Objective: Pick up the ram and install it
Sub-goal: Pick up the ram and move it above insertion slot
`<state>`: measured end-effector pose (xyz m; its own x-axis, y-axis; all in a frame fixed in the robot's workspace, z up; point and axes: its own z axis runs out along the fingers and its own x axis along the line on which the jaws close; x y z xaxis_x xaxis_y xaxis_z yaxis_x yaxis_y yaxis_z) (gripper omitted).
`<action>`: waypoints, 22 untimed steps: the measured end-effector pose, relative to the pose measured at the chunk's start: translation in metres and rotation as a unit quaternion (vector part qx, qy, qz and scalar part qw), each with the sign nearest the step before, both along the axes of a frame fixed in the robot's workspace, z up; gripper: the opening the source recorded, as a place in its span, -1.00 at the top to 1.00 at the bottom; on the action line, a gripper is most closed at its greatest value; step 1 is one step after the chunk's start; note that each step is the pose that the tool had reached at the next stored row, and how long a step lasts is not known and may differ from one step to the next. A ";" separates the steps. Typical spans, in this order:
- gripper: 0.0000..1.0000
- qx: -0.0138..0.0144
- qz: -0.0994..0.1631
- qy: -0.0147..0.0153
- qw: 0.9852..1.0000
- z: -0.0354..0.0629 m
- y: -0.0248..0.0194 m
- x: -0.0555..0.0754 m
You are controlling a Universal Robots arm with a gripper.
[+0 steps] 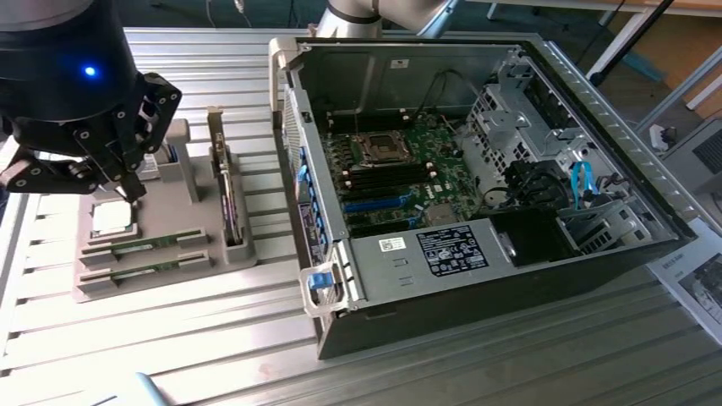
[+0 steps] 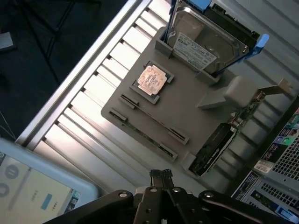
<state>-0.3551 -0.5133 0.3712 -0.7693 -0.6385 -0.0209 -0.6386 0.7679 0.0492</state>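
The ram is still on the grey tray [image 1: 169, 216] [image 2: 196, 119], not in the machine. I see two like green sticks there, lying side by side, each held in end brackets. The inner ram stick [image 1: 147, 245] [image 2: 153, 118] lies just beside the processor chip [image 1: 113, 218] [image 2: 152, 79]. The outer ram stick [image 1: 152, 269] [image 2: 142, 134] runs along the tray's edge.

From my wrist view the gripper [image 1: 127, 193] [image 2: 161, 173] looks drawn narrow, its tips together with nothing between them. In the exterior view it hangs above the tray's far end, over the processor chip and clear of both sticks.

An expansion card [image 1: 232, 194] [image 2: 224, 140] stands on edge in its slot at the tray's side nearer the computer. A hard drive [image 2: 205, 39] in a blue-cornered carrier stands in the tray's other end.

On the exterior view's right of the tray, on the same slatted metal table [image 1: 169, 355], sits the computer case [image 1: 508, 254]. Its side is off and the green motherboard [image 1: 395, 169] is in plain sight inside.
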 end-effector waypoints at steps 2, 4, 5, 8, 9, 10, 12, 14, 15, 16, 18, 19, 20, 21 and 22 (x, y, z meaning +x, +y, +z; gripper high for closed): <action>0.79 0.000 0.019 0.000 1.000 -0.0015 0.0000 0.000; 0.79 0.000 0.040 0.000 0.999 -0.0028 0.0000 0.000; 0.79 0.000 0.060 0.000 0.998 -0.0034 0.0000 0.000; 0.79 0.000 0.089 0.000 0.996 -0.0044 0.0000 0.000; 0.79 0.000 0.098 0.000 0.995 -0.0046 0.0000 0.000; 0.79 0.000 0.113 0.000 0.994 -0.0050 0.0000 0.000; 0.79 0.000 0.148 0.000 0.989 -0.0060 0.0000 0.000; 0.79 0.000 0.170 0.000 0.985 -0.0065 0.0000 0.000; 0.79 0.000 0.188 0.000 0.982 -0.0069 0.0000 0.000; 0.79 0.000 0.197 0.000 0.980 -0.0070 0.0000 0.000; 0.79 0.000 0.215 0.000 0.977 -0.0074 0.0000 0.000; 0.79 0.000 0.225 0.000 0.974 -0.0076 0.0000 0.000; 0.79 0.000 0.240 0.000 0.971 -0.0079 0.0000 0.000; 0.79 0.000 0.261 0.000 0.965 -0.0082 0.0000 0.000; 0.79 0.000 0.271 0.000 0.963 -0.0084 0.0000 0.000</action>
<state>-0.3551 -0.5134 0.3628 -0.3229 -0.9462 -0.0207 -0.9456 0.3216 0.0493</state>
